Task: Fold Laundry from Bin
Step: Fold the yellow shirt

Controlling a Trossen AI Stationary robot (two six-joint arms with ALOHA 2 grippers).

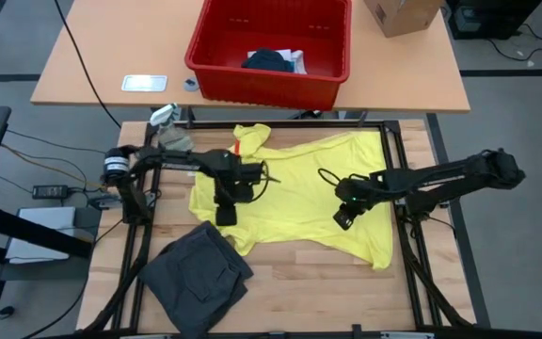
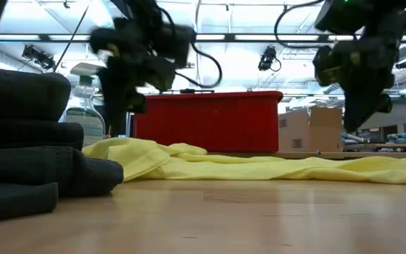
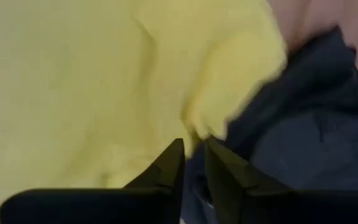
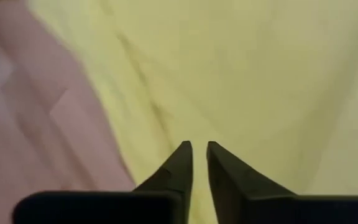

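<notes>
1. Folded dark grey garment (image 1: 196, 273) sits at table's near-left corner.
2. My left gripper (image 1: 226, 215) & right gripper (image 1: 343, 217) hover over the spread yellow shirt (image 1: 299, 193), fingers slightly parted, nothing held.
3. Red bin (image 1: 271, 85) beyond, w/ clothes inside.

I see a plain bright yellow shirt (image 1: 304, 193) beneath my black fingers (image 3: 166, 171), dark grey folded garment (image 1: 196, 273), red bin (image 1: 271, 80), brown box (image 1: 401, 14)

Yellow shirt spread across the desk, both arms above it

The yellow shirt (image 2: 259, 168) lies flat on the desk (image 2: 224, 219); a folded dark grey garment (image 2: 27, 141) is stacked beside it, with the red bin (image 2: 206, 121), a spray bottle (image 2: 84, 113) and a cardboard box (image 2: 309, 130) behind.
</notes>
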